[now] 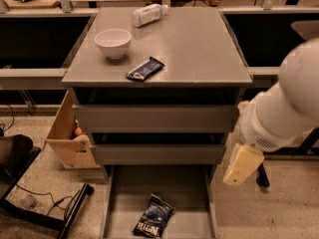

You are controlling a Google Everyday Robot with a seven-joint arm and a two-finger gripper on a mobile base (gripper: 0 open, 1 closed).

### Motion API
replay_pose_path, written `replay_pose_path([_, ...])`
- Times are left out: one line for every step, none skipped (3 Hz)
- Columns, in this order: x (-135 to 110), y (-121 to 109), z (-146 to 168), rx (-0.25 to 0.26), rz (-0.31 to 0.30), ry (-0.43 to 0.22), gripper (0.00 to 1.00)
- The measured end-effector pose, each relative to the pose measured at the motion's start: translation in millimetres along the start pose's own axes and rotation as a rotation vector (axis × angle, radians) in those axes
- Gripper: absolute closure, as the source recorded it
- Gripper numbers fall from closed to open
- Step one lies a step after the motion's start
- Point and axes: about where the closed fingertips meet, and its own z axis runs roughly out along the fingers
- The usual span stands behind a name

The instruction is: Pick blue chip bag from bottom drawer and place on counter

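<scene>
The blue chip bag (pixel 154 216) lies flat on the floor of the bottom drawer (pixel 130 189), which is pulled open at the foot of the grey cabinet. The counter (pixel 194 44) is the cabinet's grey top. My gripper (pixel 242 164) shows as a cream-coloured piece at the end of the thick white arm (pixel 284 108). It hangs to the right of the cabinet, level with the second drawer front, above and to the right of the bag, and touches nothing.
On the counter stand a white bowl (pixel 113 42), a slim dark snack-bar wrapper (pixel 145 68) and a lying water bottle (pixel 148 14). Two drawer fronts (pixel 154 117) are closed. A cardboard box (pixel 67 133) and a black stand with cables (pixel 35 208) sit left.
</scene>
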Motion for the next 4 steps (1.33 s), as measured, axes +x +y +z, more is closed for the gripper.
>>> replay_pose_path([16.0, 13.9, 102.1, 0.001, 0.036, 0.019, 0.00])
replay_pose_path([13.6, 1.6, 159.2, -0.010, 0.062, -0.001, 0.00])
replay_pose_path([6.8, 4.2, 169.7, -0.011, 0.045, -0.014, 0.00])
replay_pose_path([-2.4, 20.5, 248.5, -0.060, 0.001, -0.027, 0.00])
